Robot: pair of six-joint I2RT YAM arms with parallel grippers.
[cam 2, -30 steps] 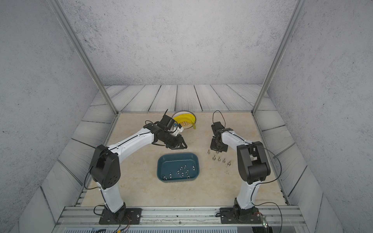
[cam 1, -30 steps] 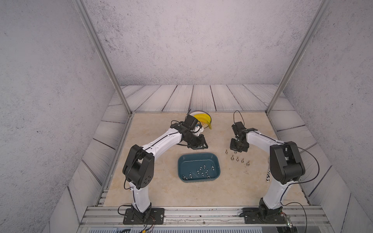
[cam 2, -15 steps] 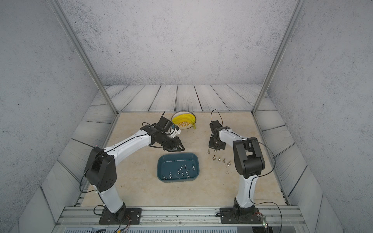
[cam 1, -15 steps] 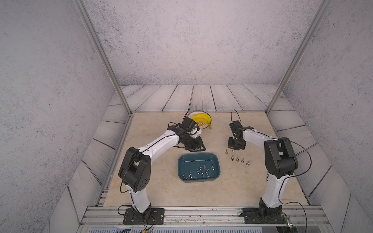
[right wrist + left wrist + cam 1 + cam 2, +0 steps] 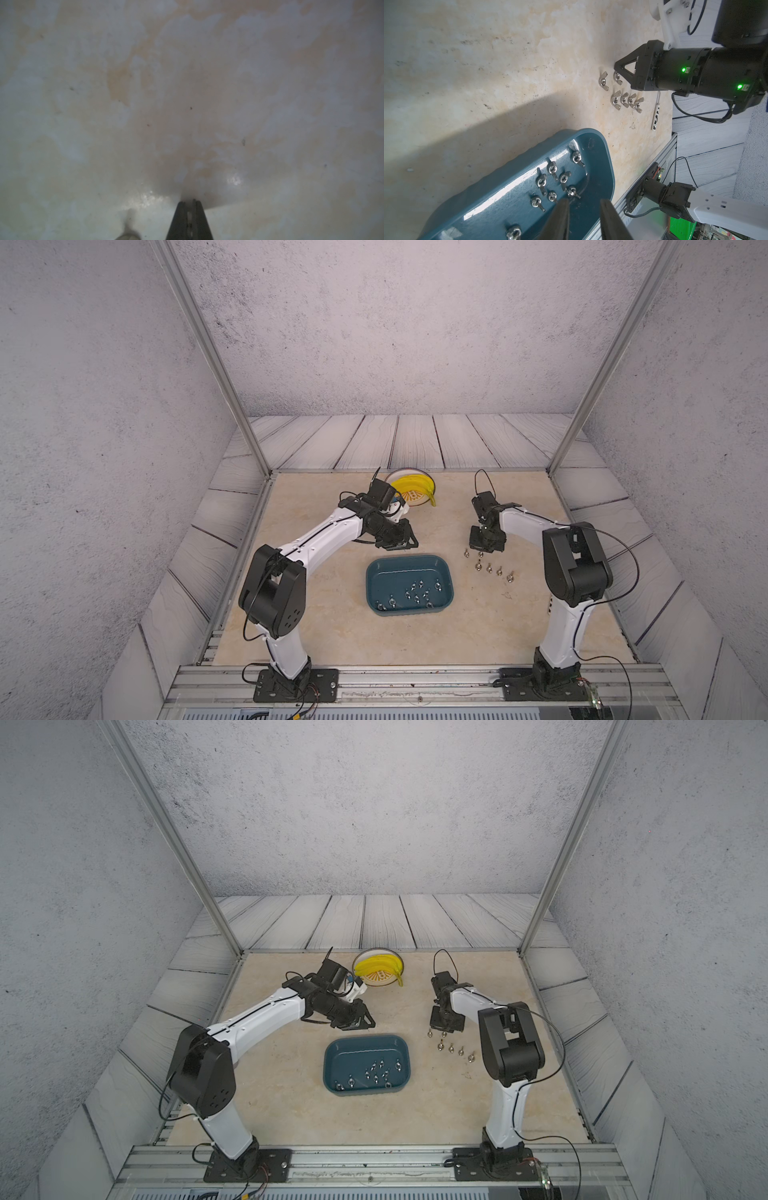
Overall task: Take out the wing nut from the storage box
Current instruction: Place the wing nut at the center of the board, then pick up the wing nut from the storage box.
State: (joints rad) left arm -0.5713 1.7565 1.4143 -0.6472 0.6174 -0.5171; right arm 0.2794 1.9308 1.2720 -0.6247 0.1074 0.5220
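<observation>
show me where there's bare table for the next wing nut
Bare: the strip between the storage box and the front rail, and the stretch between the left end effector and right end effector, up to the plate. Crowded: right of the box, where six wing nuts lie at the right end effector's tip.

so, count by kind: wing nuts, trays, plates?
wing nuts: 15 (9 in the storage box, 6 on the table)
storage box: 1
plate: 1
Total: 17
</observation>
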